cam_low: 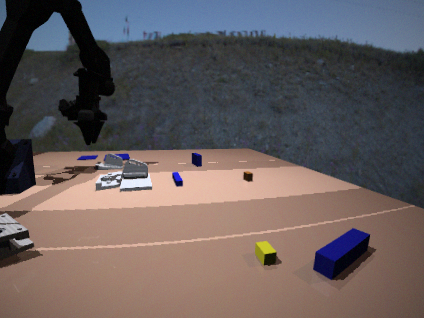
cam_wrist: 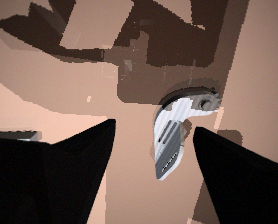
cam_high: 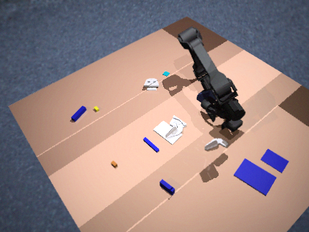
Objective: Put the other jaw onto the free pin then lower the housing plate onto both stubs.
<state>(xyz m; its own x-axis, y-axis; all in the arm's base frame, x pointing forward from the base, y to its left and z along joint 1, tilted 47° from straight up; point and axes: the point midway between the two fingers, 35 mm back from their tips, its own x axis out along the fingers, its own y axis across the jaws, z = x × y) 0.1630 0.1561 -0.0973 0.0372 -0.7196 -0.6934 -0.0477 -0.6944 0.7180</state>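
The loose jaw (cam_high: 211, 145) (cam_low: 112, 162) (cam_wrist: 169, 136), white and grey with a toothed, holed end, lies on the table. My gripper (cam_high: 223, 124) (cam_low: 91, 141) (cam_wrist: 154, 129) is open and empty, pointing down above the table. In the wrist view the loose jaw shows below and between the fingertips, nearer the right one. The white base (cam_high: 162, 128) (cam_low: 136, 184) carries the other jaw (cam_high: 171, 131) (cam_low: 135, 169). The free pin is too small to tell. The white housing plate (cam_high: 151, 82) (cam_low: 9, 228) stands apart, towards the table's back in the top view.
Two flat blue pads (cam_high: 255, 176) (cam_high: 275, 160) lie right of the loose jaw. Blue bars (cam_high: 151, 144) (cam_high: 167, 187) (cam_high: 79, 113), an orange block (cam_high: 114, 164) (cam_low: 248, 176), a yellow cube (cam_high: 96, 109) (cam_low: 265, 253) and a cyan tile (cam_high: 166, 74) are scattered around.
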